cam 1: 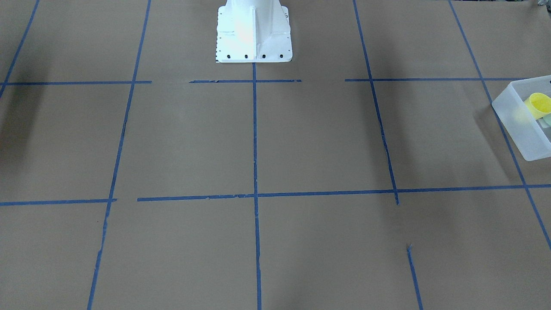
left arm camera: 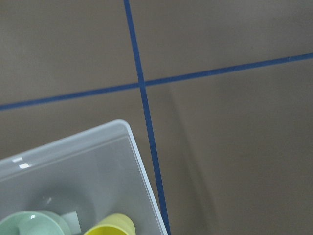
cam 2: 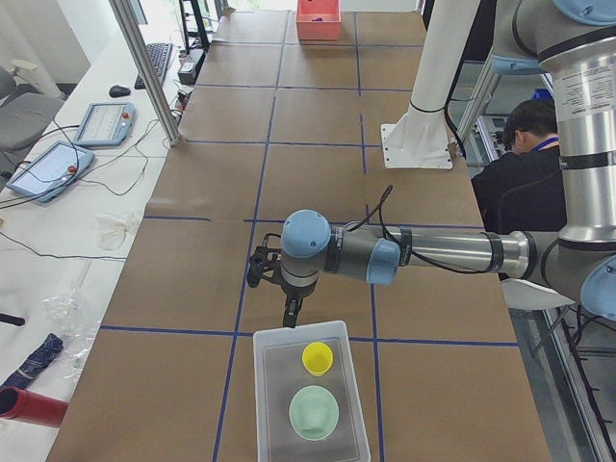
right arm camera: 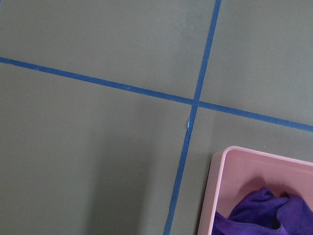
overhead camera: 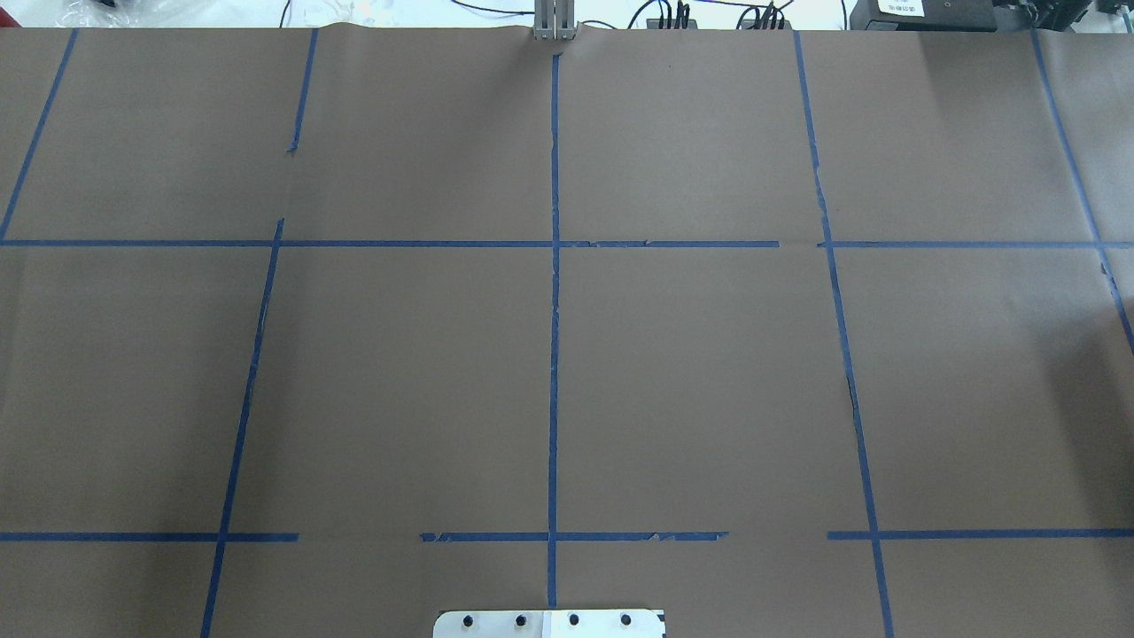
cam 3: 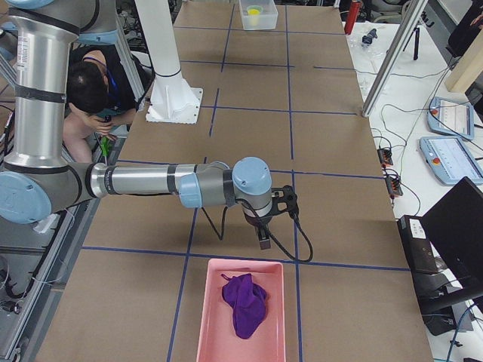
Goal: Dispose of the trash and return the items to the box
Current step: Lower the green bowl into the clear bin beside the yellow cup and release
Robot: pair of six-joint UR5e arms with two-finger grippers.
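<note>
The frosted-white box (cam 2: 260, 385) stands at the table's end on my left. The yellow cup (cam 2: 317, 357) and the mint-green bowl (cam 2: 314, 412) sit inside it, apart. They also show in the front view: box (cam 1: 514, 122), cup (cam 1: 539, 104), bowl (cam 1: 547, 121). The left wrist view shows the box corner (left arm camera: 124, 128), cup rim (left arm camera: 111, 228) and bowl (left arm camera: 29, 225). My left gripper (cam 2: 289, 313) hangs just beyond the box's far rim; I cannot tell if it is open. My right gripper (cam 3: 263, 240) hangs just before a pink tray (cam 3: 205, 317); its state is unclear.
The pink tray holds a crumpled purple cloth (cam 3: 245, 302), also in the right wrist view (right arm camera: 259, 215). The white robot base (cam 1: 254, 32) stands at the table's robot-side edge. An operator (cam 2: 525, 144) sits behind the robot. Brown paper with blue tape lines covers the table.
</note>
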